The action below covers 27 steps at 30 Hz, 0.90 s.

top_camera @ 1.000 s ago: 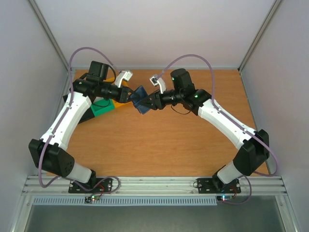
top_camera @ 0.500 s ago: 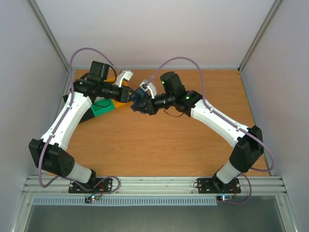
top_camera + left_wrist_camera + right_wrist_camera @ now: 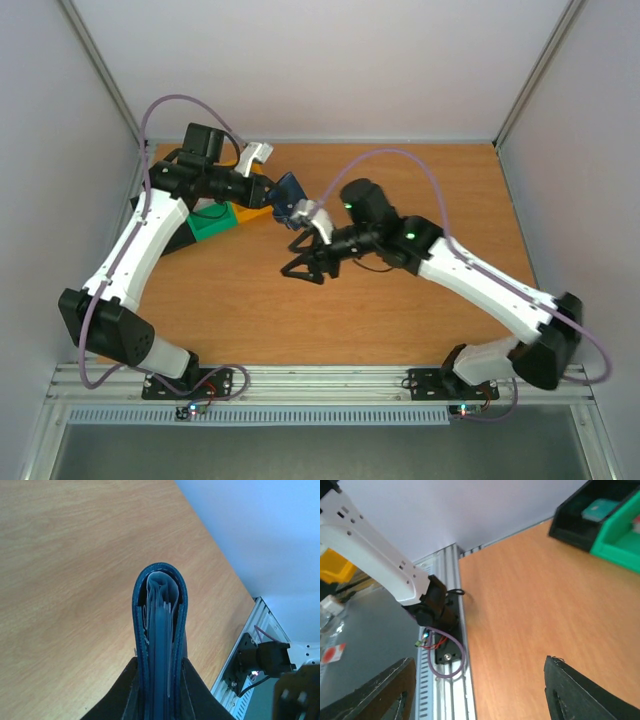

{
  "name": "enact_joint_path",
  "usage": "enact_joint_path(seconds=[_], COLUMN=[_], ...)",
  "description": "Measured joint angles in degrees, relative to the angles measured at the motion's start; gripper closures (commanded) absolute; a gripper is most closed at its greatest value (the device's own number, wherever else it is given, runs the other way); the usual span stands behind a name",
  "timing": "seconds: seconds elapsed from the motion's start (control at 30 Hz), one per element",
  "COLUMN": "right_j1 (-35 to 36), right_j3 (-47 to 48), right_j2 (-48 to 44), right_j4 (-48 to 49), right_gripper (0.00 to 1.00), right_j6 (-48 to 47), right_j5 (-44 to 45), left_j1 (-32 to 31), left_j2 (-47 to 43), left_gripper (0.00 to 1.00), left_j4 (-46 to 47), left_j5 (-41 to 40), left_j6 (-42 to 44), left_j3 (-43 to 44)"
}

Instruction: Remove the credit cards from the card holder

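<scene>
My left gripper [image 3: 282,192] is shut on the card holder [image 3: 290,188], a dark navy wallet held off the table near the back left. In the left wrist view the card holder [image 3: 160,630] stands edge-on between my black fingers [image 3: 127,690], its blue-grey inner pockets showing; no card edge can be told apart inside. My right gripper [image 3: 305,268] hangs open over the table's middle, apart from the card holder. In the right wrist view the right gripper [image 3: 480,685] has nothing between its fingers. A teal credit card [image 3: 597,509] lies in the black bin [image 3: 570,527].
A green bin [image 3: 212,222], a black bin [image 3: 180,238] and a yellow bin [image 3: 255,192] crowd the back left under the left arm. The green bin [image 3: 620,542] shows a reddish piece at the right wrist view's edge. The aluminium rail [image 3: 320,385] runs along the near side.
My right gripper has drawn back from the card holder toward the near side and opened. The left gripper has kept hold of the card holder, almost still.
</scene>
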Motion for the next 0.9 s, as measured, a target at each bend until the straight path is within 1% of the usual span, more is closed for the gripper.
enact_joint_path(seconds=[0.1, 0.17, 0.27, 0.33, 0.4, 0.5, 0.53, 0.6, 0.67, 0.7, 0.73, 0.8, 0.83, 0.87, 0.9], right_j1=[-3.4, -6.8, -10.1, -10.3, -10.3, -10.3, -10.3, -10.3, -10.2, -10.2, -10.1, -10.0, -10.0, -10.0, -10.0], right_j3=[-4.1, -5.6, -5.0, -3.3, -1.9, -1.0, -0.9, -0.4, 0.2, 0.6, 0.8, 1.0, 1.1, 1.1, 1.1], right_j2=[-8.4, -13.0, -15.1, -13.6, -11.3, -7.7, -7.0, -5.3, -4.2, -3.7, -3.3, -2.9, -2.8, -2.8, -2.8], right_j4=[0.0, 0.5, 0.0, -0.9, -1.3, -1.3, -1.3, -1.3, -1.3, -1.2, -1.1, -1.2, -1.2, -1.3, -1.2], right_gripper=[0.18, 0.03, 0.02, 0.01, 0.01, 0.03, 0.05, 0.15, 0.3, 0.41, 0.55, 0.78, 0.89, 0.97, 0.99], right_j6=[0.2, 1.6, 3.4, 3.7, 3.8, 3.5, 3.5, 3.1, 2.5, 2.3, 2.1, 1.9, 2.0, 2.1, 2.5], right_j5=[2.3, 5.2, 12.8, 16.7, 17.7, 15.6, 14.7, 11.8, 8.5, 6.7, 5.0, 2.3, 1.5, 1.0, -0.1], left_j1=[0.0, 0.0, 0.0, -0.2, -0.3, -0.8, -0.9, -1.3, -1.7, -1.9, -1.9, -2.0, -2.0, -2.0, -1.9], left_j2=[0.0, 0.0, -0.1, -0.1, -0.1, -0.2, -0.3, -0.5, -0.7, -1.0, -1.2, -1.4, -1.4, -1.4, -1.4], left_gripper=[1.0, 1.0, 1.0, 1.0, 1.0, 1.0, 1.0, 1.0, 1.0, 1.0, 1.0, 0.99, 0.94, 0.79, 0.61], left_j4=[-0.7, -1.3, -2.1, -3.4, -4.8, -7.5, -8.3, -10.9, -12.9, -13.6, -14.2, -15.2, -15.3, -15.6, -15.6], left_j5=[0.8, 1.9, 3.8, 5.7, 7.8, 11.4, 12.2, 14.0, 15.3, 15.8, 16.2, 17.0, 17.2, 17.2, 17.1], left_j6=[1.8, 3.6, 5.7, 7.4, 9.2, 12.5, 13.4, 16.2, 19.1, 20.2, 20.9, 22.1, 22.6, 22.8, 23.2], left_j3=[1.7, 2.8, 3.1, 3.1, 3.1, 3.1, 3.1, 3.5, 4.0, 4.1, 4.1, 4.2, 4.2, 4.2, 4.2])
